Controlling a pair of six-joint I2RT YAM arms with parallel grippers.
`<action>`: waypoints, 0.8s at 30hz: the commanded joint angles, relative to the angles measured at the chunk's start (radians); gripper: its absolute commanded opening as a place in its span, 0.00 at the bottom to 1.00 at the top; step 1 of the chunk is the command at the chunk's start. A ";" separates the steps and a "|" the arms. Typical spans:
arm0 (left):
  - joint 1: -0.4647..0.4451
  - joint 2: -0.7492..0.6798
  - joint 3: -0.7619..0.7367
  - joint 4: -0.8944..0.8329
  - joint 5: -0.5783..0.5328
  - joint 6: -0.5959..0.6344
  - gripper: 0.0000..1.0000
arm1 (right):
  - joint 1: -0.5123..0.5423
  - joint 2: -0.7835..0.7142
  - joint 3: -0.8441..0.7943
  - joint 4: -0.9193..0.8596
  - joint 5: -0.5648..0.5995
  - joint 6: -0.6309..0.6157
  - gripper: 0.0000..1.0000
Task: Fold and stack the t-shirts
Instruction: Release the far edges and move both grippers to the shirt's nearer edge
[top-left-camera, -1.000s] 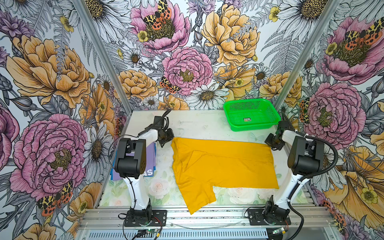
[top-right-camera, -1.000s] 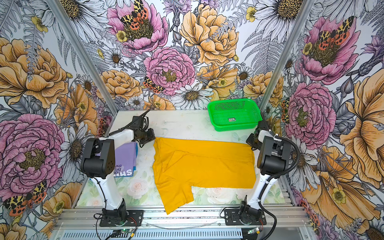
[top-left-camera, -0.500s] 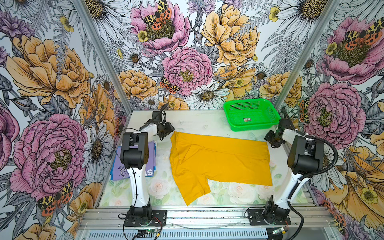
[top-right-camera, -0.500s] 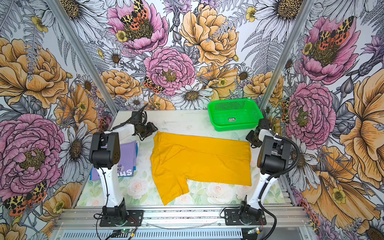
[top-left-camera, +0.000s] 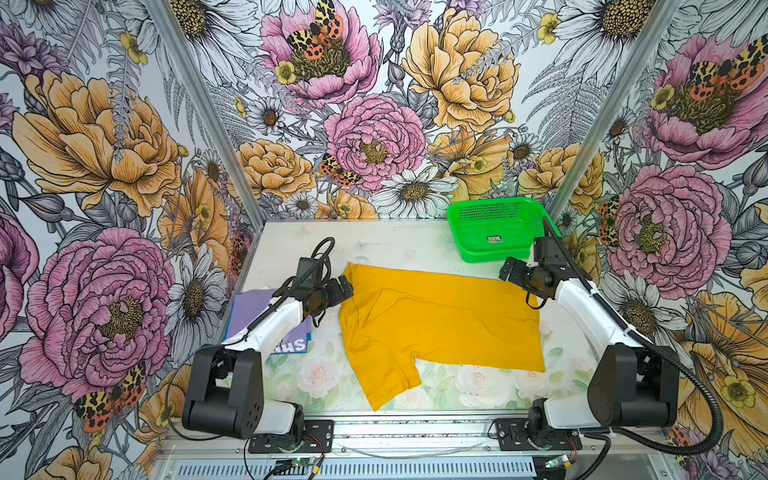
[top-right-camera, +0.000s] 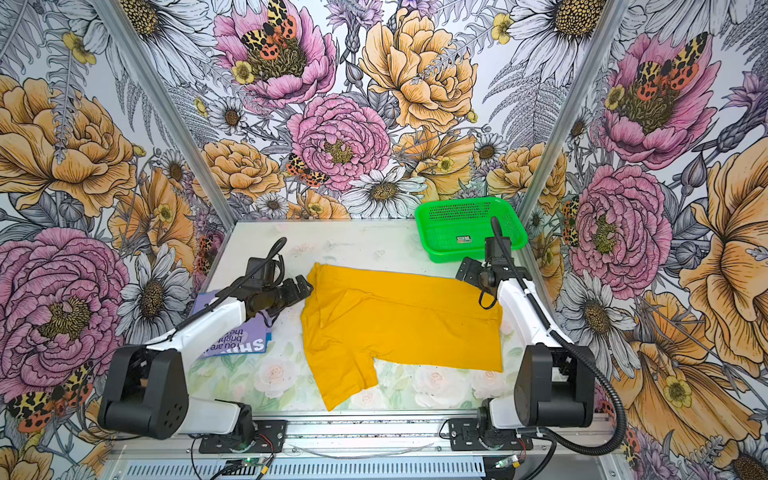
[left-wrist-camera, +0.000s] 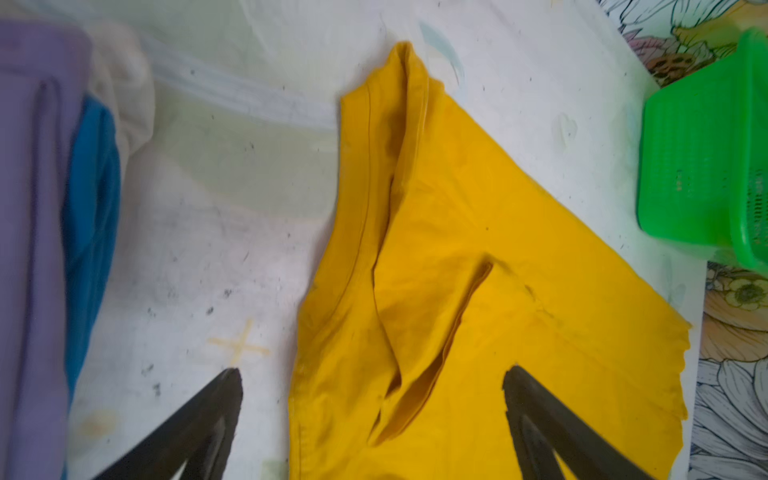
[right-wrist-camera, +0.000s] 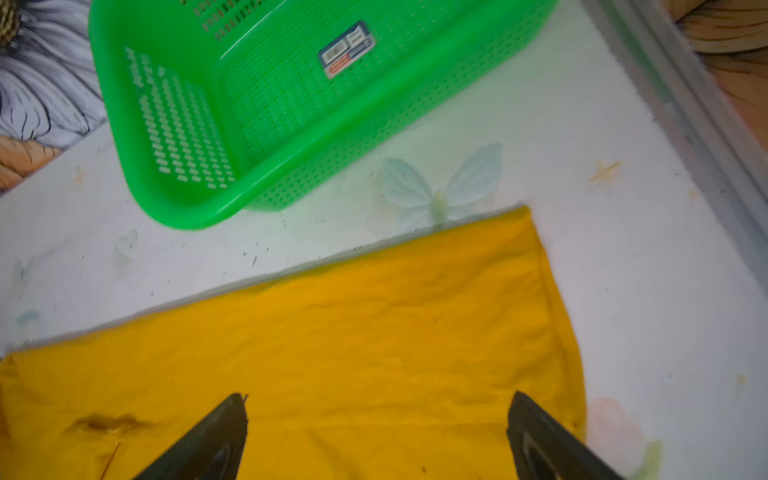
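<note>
While both grippers stand spread and empty, the yellow tee (top-left-camera: 440, 320) lies flat on the table (top-left-camera: 395, 245) between them. Its sleeve end is just ahead of the left gripper (top-left-camera: 347, 286) and its hem end just beneath the right gripper (top-left-camera: 509, 270). One sleeve (top-left-camera: 386, 378) juts out toward the arm bases. The lavender tee (top-right-camera: 245, 338), folded, lies behind the left gripper under its arm, with a blue tee (left-wrist-camera: 89, 199) beneath.

Judgement: one lengthwise fold appears laid, so folding is partway. The next move calls for both grippers to pinch the near edge, sleeve included, and carry it over evenly without bunching.
</note>
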 joint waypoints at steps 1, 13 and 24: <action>-0.054 -0.142 -0.098 -0.098 -0.110 -0.062 0.99 | 0.129 -0.063 -0.053 -0.100 -0.002 -0.009 0.99; -0.443 -0.331 -0.299 -0.192 -0.164 -0.285 0.89 | 0.397 -0.046 -0.225 -0.133 0.033 0.139 0.95; -0.724 -0.193 -0.351 -0.147 -0.256 -0.465 0.67 | 0.445 -0.076 -0.239 -0.140 0.005 0.163 0.94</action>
